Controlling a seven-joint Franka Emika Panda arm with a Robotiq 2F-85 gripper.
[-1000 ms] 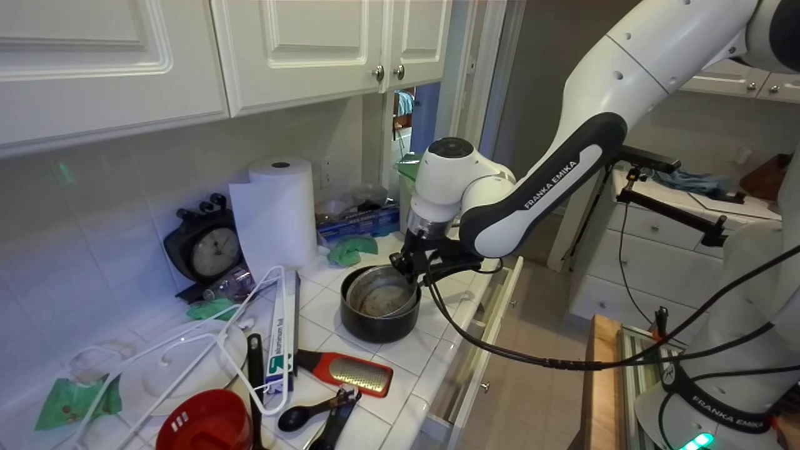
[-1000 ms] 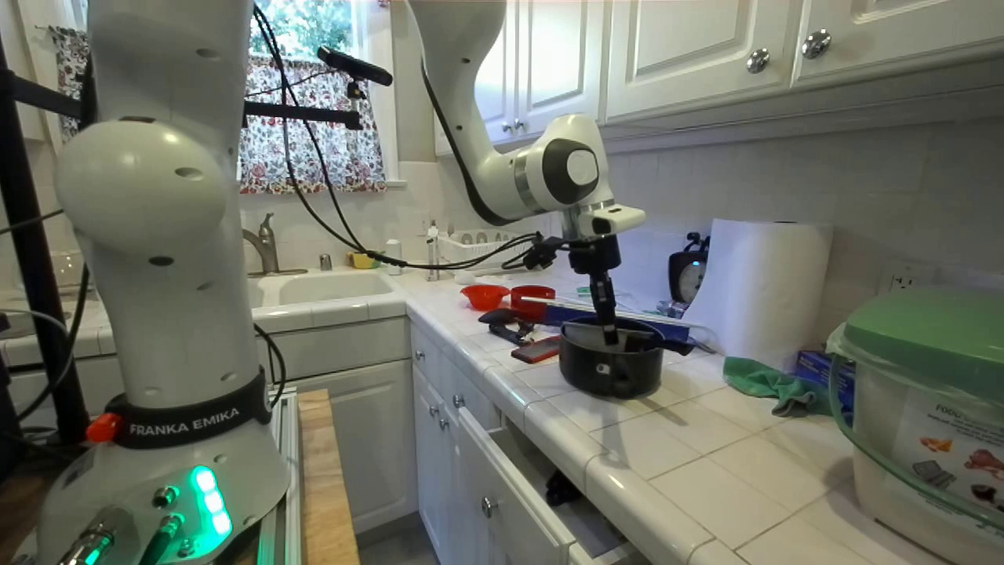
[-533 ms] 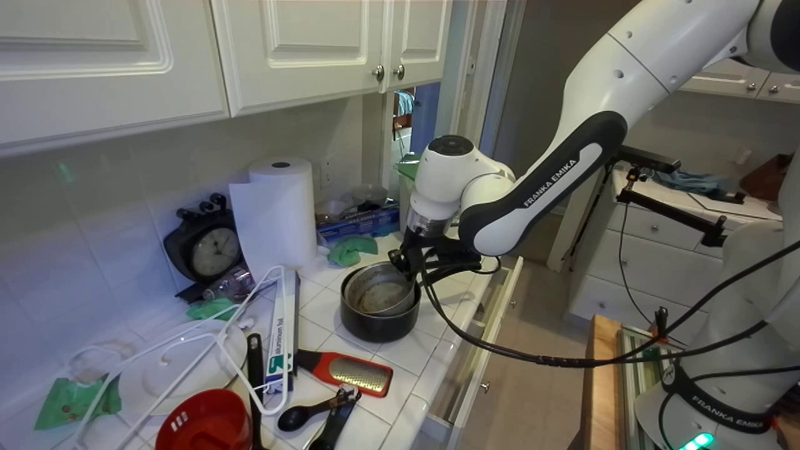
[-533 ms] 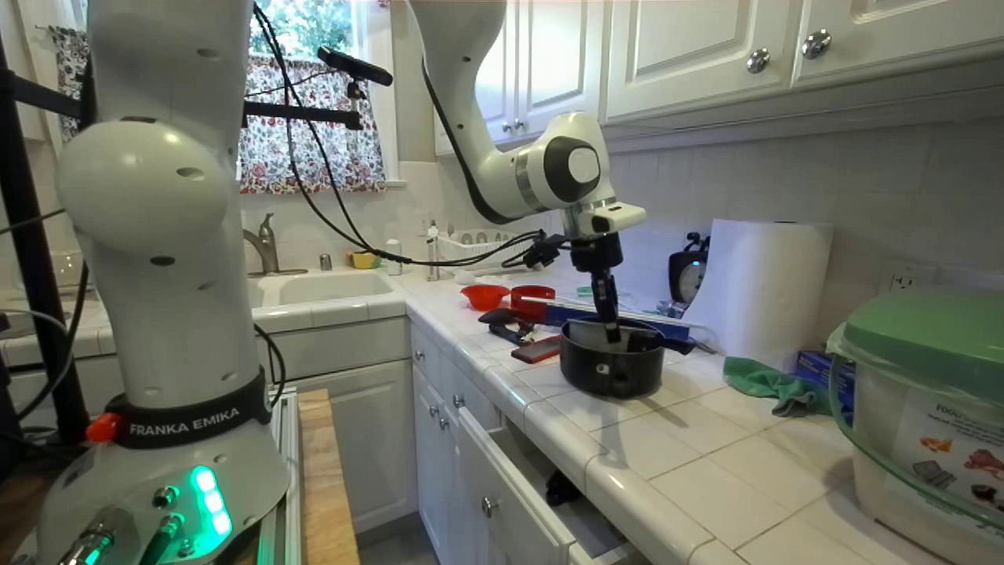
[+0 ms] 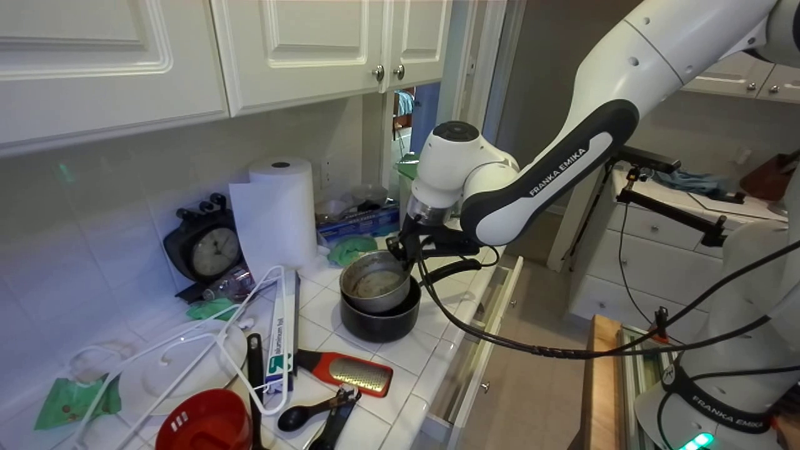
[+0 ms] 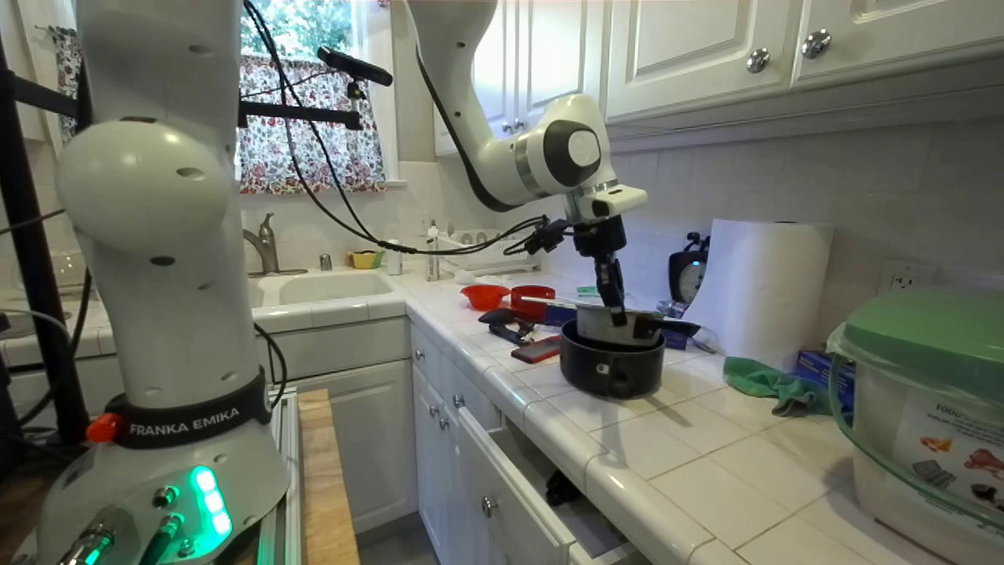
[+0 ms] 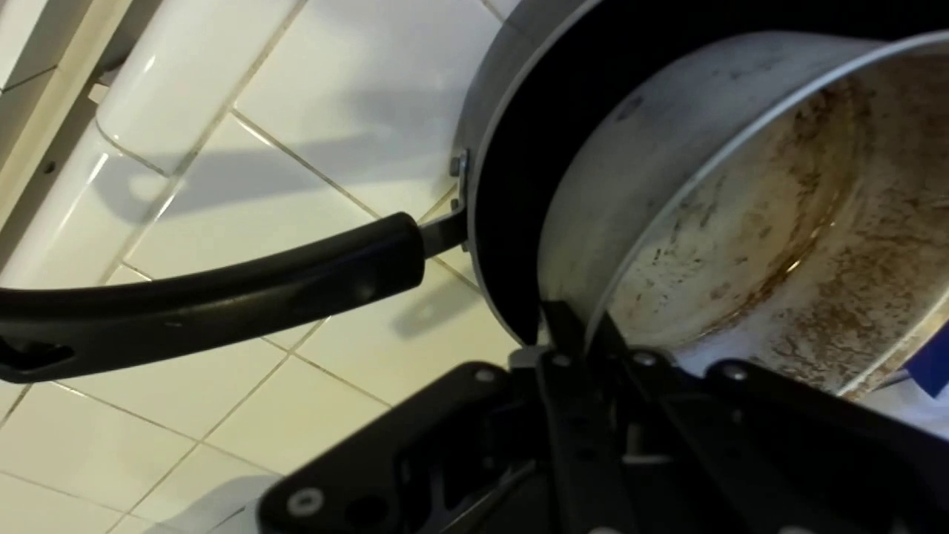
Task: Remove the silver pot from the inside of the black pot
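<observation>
The silver pot (image 5: 375,284) is raised and tilted over the black pot (image 5: 378,326). In an exterior view the silver pot (image 6: 600,323) rises above the rim of the black pot (image 6: 600,373); its lower part is hidden behind that rim. My gripper (image 5: 405,267) is shut on the silver pot's rim. In the wrist view the fingertips (image 7: 582,330) pinch the wall of the silver pot (image 7: 741,259), one finger inside and one outside. The dark interior of the black pot (image 7: 519,208) shows beside it. The black pot's handle (image 7: 222,297) points left there.
A red-framed grater (image 5: 350,372), a foil box (image 5: 281,337) and white hangers (image 5: 225,340) lie near the pots. A paper-towel roll (image 5: 284,219) and green cloth (image 5: 352,250) are behind. A drawer (image 5: 481,350) stands open. A green-lidded container (image 6: 925,392) is on the counter.
The silver pot has risen with my gripper from inside the black pot, and its rim now stands well above the black rim. The black pot has stayed in place.
</observation>
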